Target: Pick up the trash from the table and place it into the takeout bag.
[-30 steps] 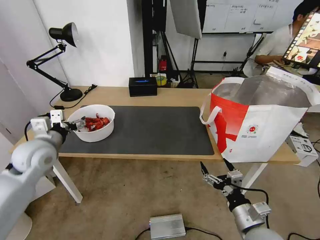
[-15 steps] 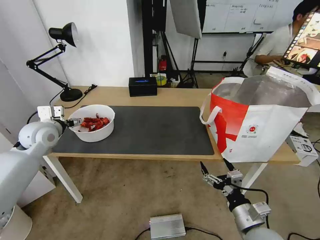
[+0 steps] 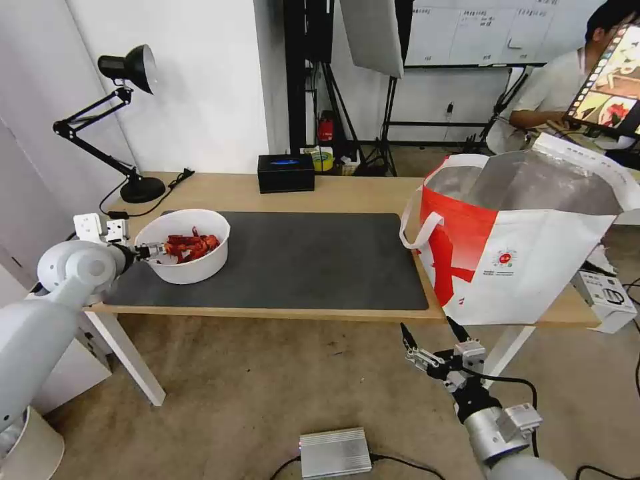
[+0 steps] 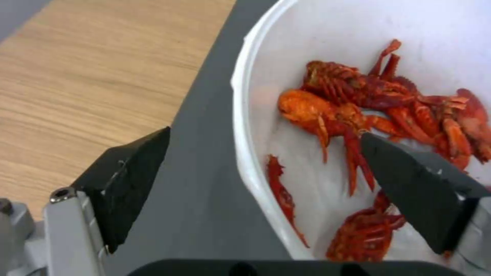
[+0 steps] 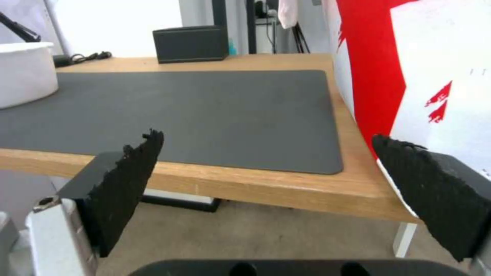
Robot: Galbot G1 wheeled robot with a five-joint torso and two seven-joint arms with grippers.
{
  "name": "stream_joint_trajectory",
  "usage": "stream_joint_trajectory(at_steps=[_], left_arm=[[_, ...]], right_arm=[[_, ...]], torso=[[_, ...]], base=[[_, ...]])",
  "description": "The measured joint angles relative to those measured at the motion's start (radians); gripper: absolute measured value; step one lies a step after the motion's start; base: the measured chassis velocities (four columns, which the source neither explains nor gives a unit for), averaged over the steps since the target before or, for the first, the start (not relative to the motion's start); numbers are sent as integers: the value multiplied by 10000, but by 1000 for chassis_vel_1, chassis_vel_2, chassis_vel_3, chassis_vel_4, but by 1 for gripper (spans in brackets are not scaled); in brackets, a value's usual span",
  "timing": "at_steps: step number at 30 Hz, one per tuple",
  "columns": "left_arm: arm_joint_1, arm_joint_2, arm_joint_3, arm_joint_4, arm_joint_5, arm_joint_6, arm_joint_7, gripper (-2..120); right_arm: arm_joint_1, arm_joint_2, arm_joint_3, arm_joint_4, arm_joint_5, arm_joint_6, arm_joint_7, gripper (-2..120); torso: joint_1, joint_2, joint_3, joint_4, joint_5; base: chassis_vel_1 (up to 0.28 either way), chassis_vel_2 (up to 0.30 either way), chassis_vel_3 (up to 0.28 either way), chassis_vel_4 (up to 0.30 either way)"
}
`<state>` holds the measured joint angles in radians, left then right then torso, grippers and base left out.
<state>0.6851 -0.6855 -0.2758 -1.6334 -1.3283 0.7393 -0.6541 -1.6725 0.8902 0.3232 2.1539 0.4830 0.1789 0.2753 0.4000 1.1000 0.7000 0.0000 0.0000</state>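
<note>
The left arm reaches in from the robot's left side, its forearm held low and roughly level with the tabletop (image 3: 347,190), pointing toward the white bowl (image 3: 193,270) of red crayfish shells (image 3: 190,245). The left claw (image 3: 152,252) sits at the bowl's near-left rim, spread wide open: in the left wrist view one black finger (image 4: 128,180) hangs outside the bowl over the dark grey mat (image 4: 205,161), and the other finger (image 4: 414,188) hangs inside, above the shells (image 4: 368,111), with the white rim (image 4: 240,115) running between them. Neither finger is seen pressing the rim.

The bowl stands on the left end of the mat (image 3: 300,260), well apart from the takeout bag (image 3: 533,240), which stands upright and open at the tabletop's right end, foil lining showing.

The right arm is held in front of the tabletop's right part, about level with its edge, wrist bent upward. The right claw (image 3: 433,333) is open and empty, its two black fingers (image 5: 128,184) spread and aimed at the tabletop edge (image 5: 245,184) beside the bag (image 5: 409,76).
</note>
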Motion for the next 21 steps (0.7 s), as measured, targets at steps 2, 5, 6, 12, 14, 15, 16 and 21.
stream_joint_trajectory(at_steps=[2,5,6,12,14,15,16,21], left_arm=[[-53,1,40,10,-85,0,-34,93],[-127,10,105,36,-126,-5,-67,83],[-148,27,140,38,-142,-9,-69,79],[-73,184,167,-50,-225,-17,139,61],[-41,246,194,-49,-233,-19,193,51],[-27,302,212,-49,-242,-21,219,43],[-27,302,212,-49,-242,-21,219,43],[-33,438,261,-34,-308,-26,443,27]], right_arm=[[0,0,0,0,0,0,0,100],[0,0,0,0,0,0,0,100],[0,0,0,0,0,0,0,100],[0,0,0,0,0,0,0,100],[0,0,0,0,0,0,0,100],[0,0,0,1,0,0,0,100],[0,0,0,1,0,0,0,100],[0,0,0,0,0,0,0,100]], torso=[[0,0,0,0,0],[0,0,0,0,0],[0,0,0,0,0],[0,0,0,1,1],[0,0,0,0,0],[0,0,0,0,0],[0,0,0,0,0],[-1,0,0,0,0]], base=[[0,0,0,0],[0,0,0,0],[0,0,0,0],[0,0,0,0],[0,0,0,0],[0,0,0,0],[0,0,0,0],[0,0,0,0]])
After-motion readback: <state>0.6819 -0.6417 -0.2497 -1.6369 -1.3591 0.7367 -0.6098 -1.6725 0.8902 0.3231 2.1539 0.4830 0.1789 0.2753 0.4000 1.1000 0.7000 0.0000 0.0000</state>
